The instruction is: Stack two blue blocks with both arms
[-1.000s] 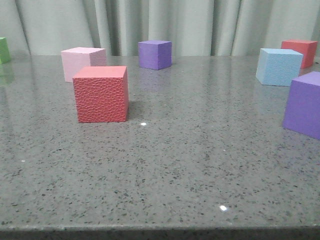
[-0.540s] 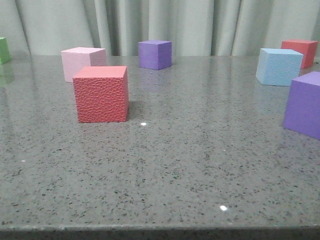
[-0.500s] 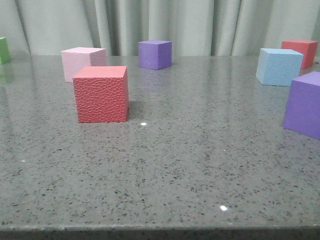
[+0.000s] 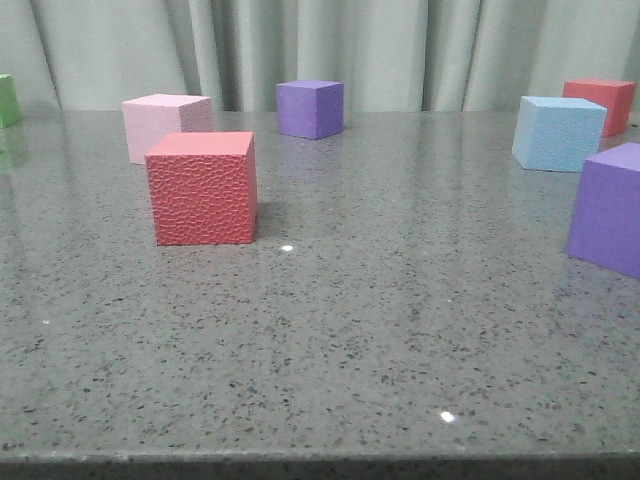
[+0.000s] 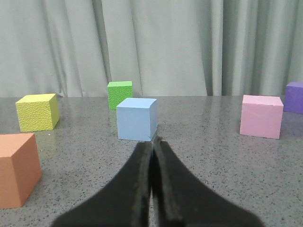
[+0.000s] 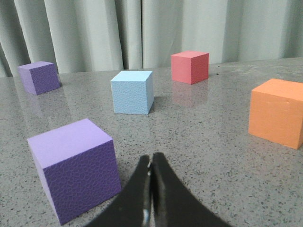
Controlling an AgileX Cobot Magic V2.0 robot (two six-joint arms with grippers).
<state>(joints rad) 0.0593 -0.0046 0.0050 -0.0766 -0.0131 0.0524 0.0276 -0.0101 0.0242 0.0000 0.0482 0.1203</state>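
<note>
Across the grey speckled table in the front view, one blue block sits at the far right, just left of and nearer than a red cube by the curtain. A large purple cube stands nearer on the right edge, in front of that blue block and apart from it. A big red cube stands on the left, with a pink cube just behind it, a small purple cube at the far middle and a green cube at the far left edge. Neither arm shows in this view.

From the left wrist camera, the left gripper has its two black fingers pressed together, holding nothing. The second blue block rests on the table straight beyond the fingertips, well away from them. A green cube stands behind it, a yellow cube and an orange cube lie to one side, and a pink cube and a purple cube to the other.

From the right wrist camera, the right gripper is likewise closed and empty. The blue block lies well beyond its tips, slightly off their line. A purple cube stands just beside the fingers, much nearer than the block. A red cube, an orange cube and another purple cube stand farther off.
</note>
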